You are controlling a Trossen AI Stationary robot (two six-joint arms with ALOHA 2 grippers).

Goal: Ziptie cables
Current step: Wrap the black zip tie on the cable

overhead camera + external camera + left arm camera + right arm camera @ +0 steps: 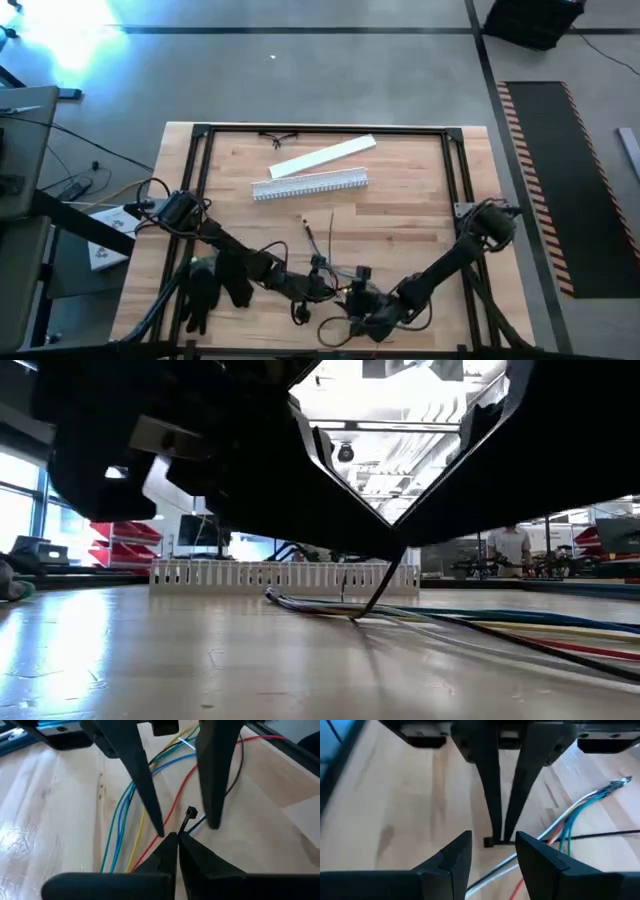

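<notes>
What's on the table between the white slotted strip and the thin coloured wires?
Only bare tabletop between the slotted channel and the cables, shown in the high view.

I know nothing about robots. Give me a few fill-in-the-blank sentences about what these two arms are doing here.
The left gripper is shut on a thin zip tie whose colour is ____.
The right gripper, facing it, has its fingers ____.
The cables lie loose on a table made of ____.
Missing words: black; open; wood.
</notes>
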